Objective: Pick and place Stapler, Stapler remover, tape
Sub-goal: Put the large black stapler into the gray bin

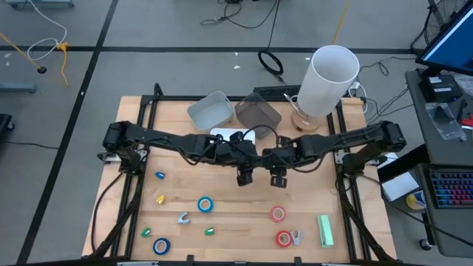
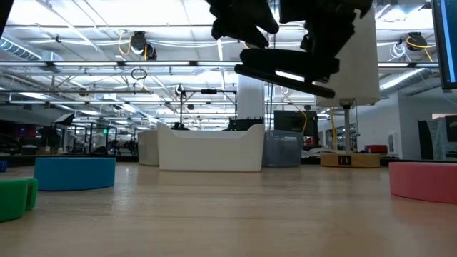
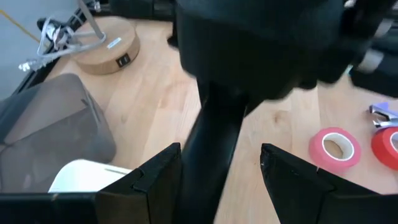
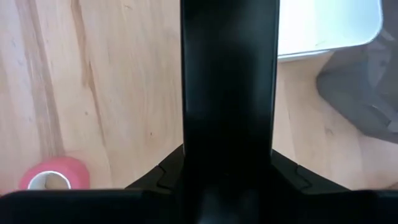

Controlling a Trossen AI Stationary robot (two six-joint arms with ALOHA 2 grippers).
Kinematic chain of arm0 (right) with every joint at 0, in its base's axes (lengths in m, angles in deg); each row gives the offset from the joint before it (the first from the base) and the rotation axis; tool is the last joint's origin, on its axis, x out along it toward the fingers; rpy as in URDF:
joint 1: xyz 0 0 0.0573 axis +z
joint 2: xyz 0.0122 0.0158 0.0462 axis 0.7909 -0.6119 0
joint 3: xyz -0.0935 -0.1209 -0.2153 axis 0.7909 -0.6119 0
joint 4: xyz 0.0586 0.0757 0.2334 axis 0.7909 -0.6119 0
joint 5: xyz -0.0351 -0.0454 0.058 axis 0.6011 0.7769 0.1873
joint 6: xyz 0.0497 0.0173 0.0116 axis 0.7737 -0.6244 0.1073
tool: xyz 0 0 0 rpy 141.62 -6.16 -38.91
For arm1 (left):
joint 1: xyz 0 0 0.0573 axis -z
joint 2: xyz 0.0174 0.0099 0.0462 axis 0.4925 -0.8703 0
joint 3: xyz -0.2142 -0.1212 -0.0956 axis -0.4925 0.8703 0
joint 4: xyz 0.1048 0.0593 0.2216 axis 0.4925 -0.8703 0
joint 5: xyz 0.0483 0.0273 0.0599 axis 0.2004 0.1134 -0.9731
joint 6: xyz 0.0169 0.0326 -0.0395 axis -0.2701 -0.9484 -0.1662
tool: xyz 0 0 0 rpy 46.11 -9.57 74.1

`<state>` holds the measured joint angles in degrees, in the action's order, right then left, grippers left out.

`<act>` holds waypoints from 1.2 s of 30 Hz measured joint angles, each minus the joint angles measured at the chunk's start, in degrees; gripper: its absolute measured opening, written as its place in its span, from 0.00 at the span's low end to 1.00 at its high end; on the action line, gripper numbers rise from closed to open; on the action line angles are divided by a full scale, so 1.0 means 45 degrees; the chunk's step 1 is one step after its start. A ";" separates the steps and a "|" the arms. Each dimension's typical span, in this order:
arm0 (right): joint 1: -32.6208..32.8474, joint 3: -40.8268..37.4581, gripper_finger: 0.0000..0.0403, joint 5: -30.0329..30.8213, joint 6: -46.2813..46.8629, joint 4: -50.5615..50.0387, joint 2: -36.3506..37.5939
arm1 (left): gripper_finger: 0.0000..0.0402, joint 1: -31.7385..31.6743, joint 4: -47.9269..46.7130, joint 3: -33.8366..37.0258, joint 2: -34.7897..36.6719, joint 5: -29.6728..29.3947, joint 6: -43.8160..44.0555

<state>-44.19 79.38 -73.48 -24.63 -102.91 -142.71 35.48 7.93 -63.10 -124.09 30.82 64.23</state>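
Tape (image 1: 205,204) rings, blue and pink, lie flat on pale wood table (image 1: 229,207).

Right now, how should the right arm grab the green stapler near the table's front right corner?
Come straight down on the green stapler and close the jaws across its narrow width, near mid-length. It lies flat with its long axis running front to back, and its long sides look clear; the nearest things, a red tape roll and a small metal remover, sit apart beside it.

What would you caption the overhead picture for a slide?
Two arms meet mid-table above scattered blue tape, red tape and a green stapler.
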 joint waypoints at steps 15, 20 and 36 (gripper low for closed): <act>-0.0185 0.0295 0.30 -0.0697 0.0934 0.0059 0.0005 | 0.54 -0.0115 -0.0280 0.0000 0.0019 0.0216 0.0088; -0.0185 0.0295 0.30 -0.0692 0.0917 0.0013 0.0005 | 0.54 -0.0227 -0.0331 0.0000 0.0019 0.0245 0.0408; -0.0190 0.0315 0.30 -0.0602 0.0252 -0.0042 -0.0717 | 0.54 -0.0524 -0.0586 0.0057 -0.0151 0.1108 0.0833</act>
<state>-45.05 80.80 -76.19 -23.49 -103.10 -145.94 33.12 5.30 -62.84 -124.77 35.81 67.98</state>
